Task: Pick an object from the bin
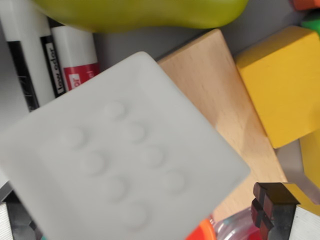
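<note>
A white square block (115, 150) with rows of round dimples fills the middle and left of the wrist view, blurred and very close to the camera. My gripper (140, 210) shows only at the bottom corners: a black-padded fingertip (270, 205) at the wrist view's right and a sliver of metal at its left. The white block lies between the two fingers. A thin strip of wood shows between the block's corner and the right finger, and the left contact is hidden. Under the white block lies a wooden wedge block (225, 100).
A yellow block (285, 80) sits at the right, touching the wooden one. A green pear-shaped object (135, 12) lies along the top. Two white markers (30, 55) lie at the upper left. An orange item (202, 232) and clear plastic (235, 225) show at the bottom.
</note>
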